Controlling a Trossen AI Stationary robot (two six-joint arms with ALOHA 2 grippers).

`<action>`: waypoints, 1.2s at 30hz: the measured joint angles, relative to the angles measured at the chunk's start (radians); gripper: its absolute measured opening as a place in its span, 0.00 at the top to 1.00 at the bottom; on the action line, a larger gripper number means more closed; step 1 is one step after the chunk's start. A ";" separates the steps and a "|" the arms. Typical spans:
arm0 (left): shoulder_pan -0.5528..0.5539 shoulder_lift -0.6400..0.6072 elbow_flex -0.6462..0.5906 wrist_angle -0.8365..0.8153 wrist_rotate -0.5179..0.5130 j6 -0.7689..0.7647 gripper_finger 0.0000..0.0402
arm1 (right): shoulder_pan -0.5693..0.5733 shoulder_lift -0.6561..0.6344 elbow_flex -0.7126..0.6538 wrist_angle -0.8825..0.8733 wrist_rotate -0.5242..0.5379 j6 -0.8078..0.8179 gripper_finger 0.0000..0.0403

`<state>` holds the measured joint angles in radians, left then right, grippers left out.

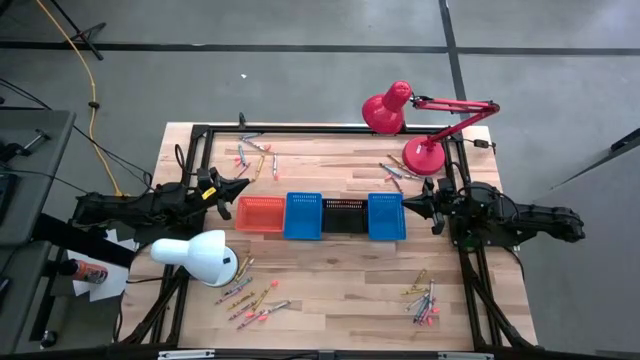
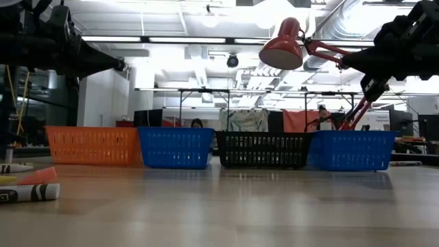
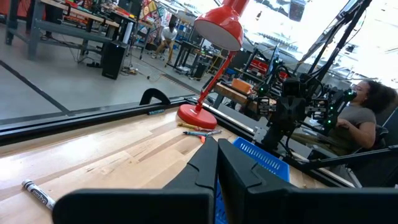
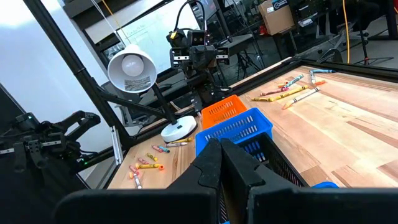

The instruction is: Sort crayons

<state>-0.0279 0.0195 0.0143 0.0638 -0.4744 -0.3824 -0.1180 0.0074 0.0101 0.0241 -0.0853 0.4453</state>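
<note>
Sorting not started: crayons (image 1: 255,160) lie scattered on the surface (image 1: 330,280). Left gripper (image 1: 240,184) and right gripper (image 1: 408,203) fingers together, empty (flanking the baskets (image 1: 322,216)). I'd open one first.

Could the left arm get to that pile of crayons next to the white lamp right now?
Probably yes. The left gripper sits shut above the orange basket's end, holding nothing, and the crayons lie on open wood; only the white lamp crowds that side.
</note>
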 joint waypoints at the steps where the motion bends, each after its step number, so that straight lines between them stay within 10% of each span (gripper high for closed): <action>1: 0.000 0.000 0.000 0.000 0.000 0.000 1.00 | 0.000 0.000 0.000 0.000 0.001 -0.001 1.00; 10: 0.000 0.000 0.000 0.000 0.000 0.000 1.00 | 0.000 0.000 0.000 0.108 0.079 0.164 1.00; 16: 0.000 0.000 0.000 0.000 0.000 0.000 1.00 | 0.000 0.007 0.000 0.310 0.383 0.466 1.00; 22: 0.000 0.000 0.000 0.000 0.000 0.000 1.00 | 0.003 0.126 0.104 0.427 0.350 0.380 0.99; 28: 0.000 0.000 0.000 0.000 0.000 0.000 1.00 | 0.003 0.403 0.437 -0.065 0.284 0.213 0.90; 36: 0.000 0.000 0.000 0.000 0.000 0.000 1.00 | -0.004 0.867 0.932 -1.158 0.282 0.030 0.69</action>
<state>-0.0278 0.0193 0.0145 0.0635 -0.4741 -0.3820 -0.1219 0.8747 0.9418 -1.1335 0.1967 0.4751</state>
